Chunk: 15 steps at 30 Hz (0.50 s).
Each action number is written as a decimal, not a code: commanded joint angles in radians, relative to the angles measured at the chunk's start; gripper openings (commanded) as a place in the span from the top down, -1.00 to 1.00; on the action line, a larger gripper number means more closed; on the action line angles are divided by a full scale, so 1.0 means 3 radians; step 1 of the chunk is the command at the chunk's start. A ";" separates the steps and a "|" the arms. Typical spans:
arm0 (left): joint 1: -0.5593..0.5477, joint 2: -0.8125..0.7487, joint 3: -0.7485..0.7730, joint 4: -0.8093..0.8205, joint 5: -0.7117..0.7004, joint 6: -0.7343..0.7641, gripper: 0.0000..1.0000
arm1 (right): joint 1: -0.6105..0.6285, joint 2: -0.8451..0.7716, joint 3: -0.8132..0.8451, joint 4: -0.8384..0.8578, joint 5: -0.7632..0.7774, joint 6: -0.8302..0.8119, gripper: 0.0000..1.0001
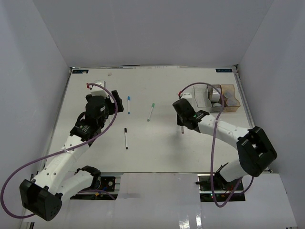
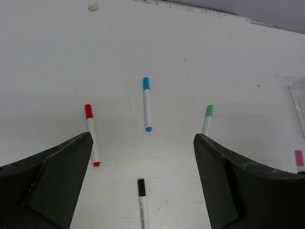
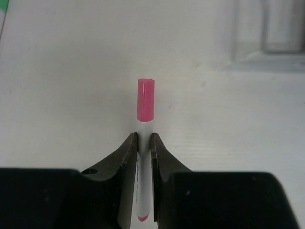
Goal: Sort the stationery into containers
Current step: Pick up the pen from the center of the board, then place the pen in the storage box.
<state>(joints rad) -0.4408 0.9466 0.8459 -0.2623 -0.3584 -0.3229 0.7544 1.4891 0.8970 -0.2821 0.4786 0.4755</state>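
Note:
My right gripper (image 3: 144, 136) is shut on a white marker with a pink cap (image 3: 146, 100), held just above the table; in the top view the gripper (image 1: 182, 123) is left of the containers. The three joined bins (image 1: 217, 98) stand at the far right, with round rolls in the grey one. My left gripper (image 2: 143, 138) is open and empty above the table; in the top view it (image 1: 110, 106) is at the left. Ahead of it lie a red-capped marker (image 2: 92, 135), a blue-capped marker (image 2: 147, 103), a green-capped marker (image 2: 208, 118) and a black-capped marker (image 2: 142, 200).
The blue (image 1: 128, 104), green (image 1: 151, 111) and black (image 1: 126, 137) markers lie apart on the white table between the arms. White walls enclose the table on three sides. The bins show blurred in the right wrist view (image 3: 267, 38).

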 commanded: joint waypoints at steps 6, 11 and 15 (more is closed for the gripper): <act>0.0017 0.0015 -0.0013 0.0015 0.0070 -0.0023 -0.96 | -0.1092 -0.0107 0.0700 0.0449 -0.0219 -0.1109 0.85; 0.0017 0.0045 -0.0013 0.0010 0.0090 -0.0018 -0.96 | -0.1491 0.0445 0.1202 0.0542 -0.0383 -0.1497 0.85; 0.0017 0.0061 -0.0013 0.0010 0.0121 -0.0023 -0.96 | -0.1722 0.0803 0.1540 0.0577 -0.0613 -0.1702 0.85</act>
<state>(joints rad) -0.4404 0.9668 0.8459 -0.2619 -0.3439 -0.3229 0.2718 1.6684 1.2980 -0.1448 0.3580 0.0654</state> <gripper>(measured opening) 0.979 0.196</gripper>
